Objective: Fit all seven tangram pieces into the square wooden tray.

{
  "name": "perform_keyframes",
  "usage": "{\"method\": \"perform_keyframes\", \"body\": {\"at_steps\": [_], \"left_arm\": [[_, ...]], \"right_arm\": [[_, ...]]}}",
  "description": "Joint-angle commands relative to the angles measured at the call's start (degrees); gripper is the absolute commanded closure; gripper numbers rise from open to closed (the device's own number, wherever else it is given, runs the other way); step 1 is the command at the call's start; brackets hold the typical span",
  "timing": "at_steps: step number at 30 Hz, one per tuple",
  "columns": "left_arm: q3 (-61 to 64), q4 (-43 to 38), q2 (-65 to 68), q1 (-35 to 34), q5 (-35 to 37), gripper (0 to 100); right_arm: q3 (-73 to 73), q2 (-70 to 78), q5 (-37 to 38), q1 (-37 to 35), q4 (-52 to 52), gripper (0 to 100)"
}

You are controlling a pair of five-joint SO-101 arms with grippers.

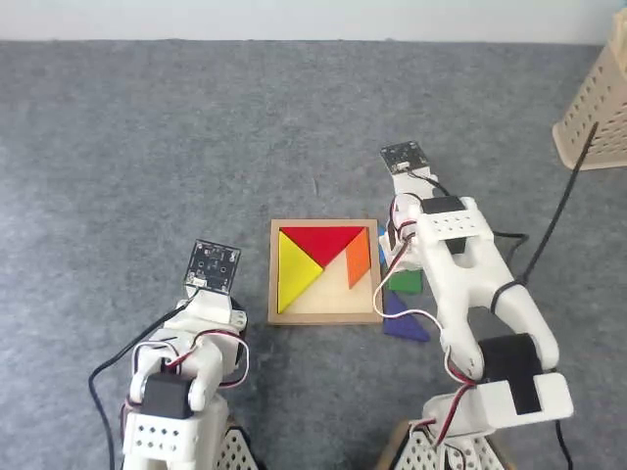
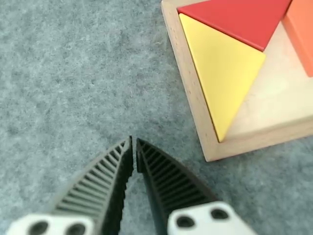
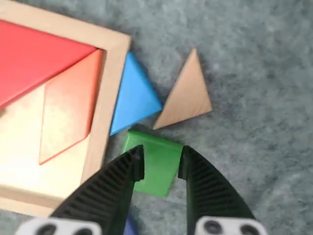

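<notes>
— What did the table look like from above?

— A grey carpet (image 1: 147,147) covered it. There was a strip of pale wall (image 1: 294,18) along the far edge and a perforated beige holder (image 1: 600,108) at the far right.

— And the tray?

— The square wooden tray (image 1: 273,279) lay in the middle, between the two arms. Inside, a red triangle (image 1: 323,243) sat along the far side, a yellow triangle (image 1: 294,272) against the left side and an orange piece (image 1: 359,258) by the right side. The near part of its floor was bare wood. Just outside the right rim, a green piece (image 1: 405,281) and a dark blue piece (image 1: 402,318) lay on the carpet, partly under the right arm (image 1: 470,284).

— What did the left wrist camera give?

— Carpet again, and one corner of the tray, where the yellow triangle touched the red. The left gripper (image 2: 133,147) hovered over the carpet near that corner, its fingers pressed almost together with only a sliver between the tips.

— And the right wrist camera?

— Carpet beside the tray's rim. A blue triangle (image 3: 134,95) lay against the outside of the rim, with a bare wooden triangle (image 3: 186,95) just beside it, one corner near the green piece. The right gripper (image 3: 161,159) hung over the green piece with its fingers spread, one above each side. I could not tell whether they touched it. In the tray, red and orange lay edge to edge.
</notes>
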Motion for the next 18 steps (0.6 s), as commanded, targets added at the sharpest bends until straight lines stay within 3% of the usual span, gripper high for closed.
{"method": "perform_keyframes", "body": {"at_steps": [1,6,18], "left_arm": [[-1.1,0.4,-1.2,-0.2,0.4,99],[-1.1,0.4,-1.2,-0.2,0.4,99],[-1.1,0.4,-1.2,-0.2,0.4,99]], "right_arm": [[-3.7,-1.2,0.7,-0.1,-0.3,86.4],[-8.9,0.0,0.5,0.5,-4.2,86.4],[-6.7,-1.4,-1.5,0.0,1.7,86.8]]}}
